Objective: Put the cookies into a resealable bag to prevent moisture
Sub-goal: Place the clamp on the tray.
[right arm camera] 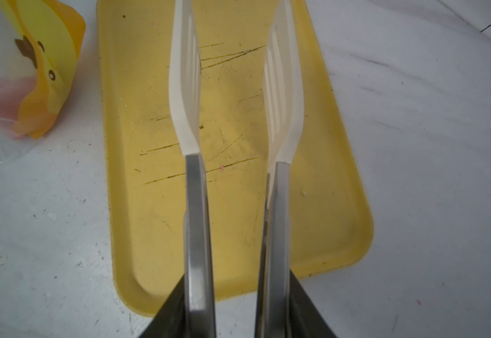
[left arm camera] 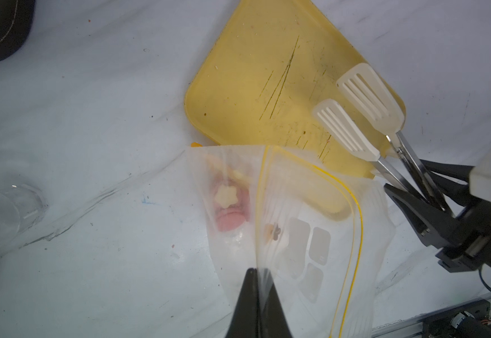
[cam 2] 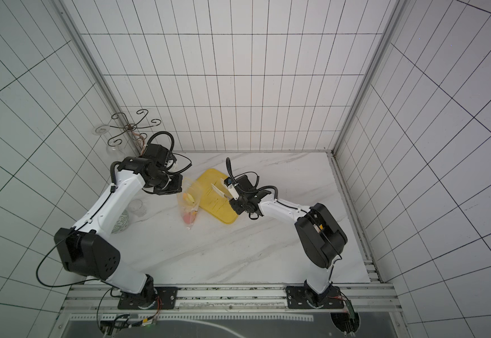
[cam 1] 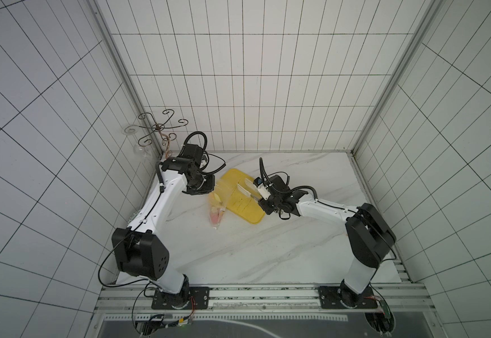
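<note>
The left gripper point(left arm camera: 258, 270) has its black fingers pressed together on a fold of the clear resealable bag point(left arm camera: 297, 204), pinching the plastic near the yellow zip line so that this end is drawn up into a ridge. The rest of the bag hangs down to the marble table point(cam 1: 267, 248), where its far end rests, just beside the yellow tray point(left arm camera: 253, 73). In the left wrist view the bag's open side hides one corner of the tray, and whether the two touch cannot be told.

The cookies point(left arm camera: 229, 216) sit inside the bag, gathered at its far end: pink rounds stacked together with a pale flower-shaped cookie point(left arm camera: 225, 196) on top of them. In both top views they show as a pink and pale cluster low in the bag point(cam 1: 218, 202), under its yellow cartoon print.

The right gripper point(right arm camera: 235, 304) is closed around a pair of tongs point(right arm camera: 190, 87), its jaws bearing on the outside of the two metal arms. The tongs' white slotted heads stand apart from each other and hang over the scratched floor of the tray point(right arm camera: 326, 204), pointing along its length.

A clear drinking glass point(left arm camera: 10, 210) stands on the table well apart from the bag, and a scrolled wire stand point(cam 1: 158, 127) rises in the back corner behind the left arm
</note>
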Robot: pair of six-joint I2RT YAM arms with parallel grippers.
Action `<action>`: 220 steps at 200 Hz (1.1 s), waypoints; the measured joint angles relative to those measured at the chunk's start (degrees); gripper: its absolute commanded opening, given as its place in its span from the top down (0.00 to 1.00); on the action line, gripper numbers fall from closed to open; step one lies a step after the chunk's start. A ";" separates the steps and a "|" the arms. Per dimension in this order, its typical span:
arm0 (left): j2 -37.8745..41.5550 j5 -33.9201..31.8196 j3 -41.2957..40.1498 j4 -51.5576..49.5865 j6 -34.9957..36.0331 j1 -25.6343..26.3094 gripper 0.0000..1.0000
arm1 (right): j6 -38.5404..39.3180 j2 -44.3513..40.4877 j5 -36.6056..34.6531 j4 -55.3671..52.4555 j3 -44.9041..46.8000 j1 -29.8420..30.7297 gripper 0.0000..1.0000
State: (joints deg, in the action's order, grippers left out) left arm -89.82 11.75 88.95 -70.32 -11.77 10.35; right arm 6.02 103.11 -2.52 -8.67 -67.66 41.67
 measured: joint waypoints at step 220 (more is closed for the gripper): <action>0.09 0.57 -1.11 0.09 0.33 0.37 1.00 | 2.93 -2.93 2.40 8.61 5.33 0.33 0.01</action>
State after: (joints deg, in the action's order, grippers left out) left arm -89.73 12.32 87.83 -70.24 -11.44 10.72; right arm 8.95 100.18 -0.12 -0.05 -62.33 42.00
